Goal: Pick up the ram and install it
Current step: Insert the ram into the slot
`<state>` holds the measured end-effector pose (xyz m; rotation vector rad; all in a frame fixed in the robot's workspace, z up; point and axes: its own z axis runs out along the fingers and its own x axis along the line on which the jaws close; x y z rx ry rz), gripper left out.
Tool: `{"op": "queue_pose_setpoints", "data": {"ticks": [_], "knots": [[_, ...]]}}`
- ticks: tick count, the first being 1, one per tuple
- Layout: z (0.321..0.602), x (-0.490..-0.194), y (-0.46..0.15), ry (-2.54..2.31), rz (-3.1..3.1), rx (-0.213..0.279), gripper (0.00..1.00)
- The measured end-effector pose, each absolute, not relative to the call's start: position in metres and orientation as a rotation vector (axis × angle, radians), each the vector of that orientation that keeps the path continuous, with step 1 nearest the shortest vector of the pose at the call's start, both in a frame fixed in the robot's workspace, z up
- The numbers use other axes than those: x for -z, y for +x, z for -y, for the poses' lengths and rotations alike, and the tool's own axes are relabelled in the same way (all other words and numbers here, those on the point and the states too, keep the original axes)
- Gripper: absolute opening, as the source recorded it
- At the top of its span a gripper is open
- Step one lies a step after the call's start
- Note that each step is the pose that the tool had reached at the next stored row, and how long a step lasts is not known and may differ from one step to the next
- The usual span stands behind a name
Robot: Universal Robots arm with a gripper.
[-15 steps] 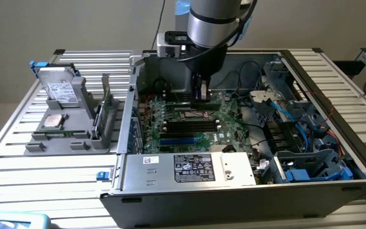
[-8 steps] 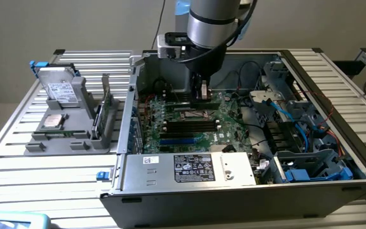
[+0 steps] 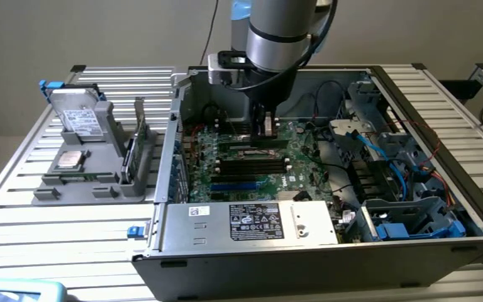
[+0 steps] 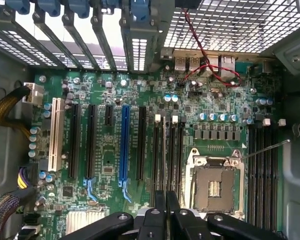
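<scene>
over the memory slots point(image 4: 167, 145), the gripper point(image 4: 166, 207) is pinched shut on what looks like the ram point(image 3: 268, 128), held edge-on. it seems light, stiff, thin and fragile, best gripped by its flat faces, clear of the contacts.

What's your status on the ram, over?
Gripper inside the computer case, jaws shut on the ram. Ram hanging above the black memory slots, not seated. Nothing between ram and slots.
</scene>
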<state>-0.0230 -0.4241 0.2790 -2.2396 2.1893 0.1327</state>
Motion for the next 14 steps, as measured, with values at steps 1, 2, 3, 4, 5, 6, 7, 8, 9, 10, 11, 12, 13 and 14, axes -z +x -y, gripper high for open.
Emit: {"op": "queue_pose_setpoints", "data": {"ticks": [1,2,3,4,5,6,7,8,9,10,11,12,13,14], "knots": [[0.424,-0.277,-0.023,-2.238,-2.191,-0.133,0.13],[0.423,-0.275,-0.023,-2.235,-2.194,-0.133,0.13],[0.423,-0.273,-0.023,-2.23,-2.199,-0.133,0.13],[0.423,-0.272,-0.022,-2.223,-2.205,-0.133,0.13],[0.423,-0.271,-0.022,-2.215,-2.213,-0.133,0.13],[0.423,-0.269,-0.022,-2.205,-2.223,-0.133,0.13],[0.423,-0.268,-0.022,-2.197,-2.23,-0.133,0.13],[0.423,-0.267,-0.022,-2.19,-2.237,-0.133,0.13],[0.423,-0.266,-0.022,-2.183,-2.243,-0.133,0.13],[0.423,-0.265,-0.022,-2.178,-2.247,-0.133,0.13],[0.423,-0.265,-0.021,-2.176,-2.25,-0.133,0.13],[0.424,-0.265,-0.021,-2.174,-2.252,-0.134,0.13],[0.426,-0.265,-0.021,-2.174,-2.253,-0.135,0.13],[0.429,-0.265,-0.021,-2.174,-2.253,-0.135,0.13]]}}
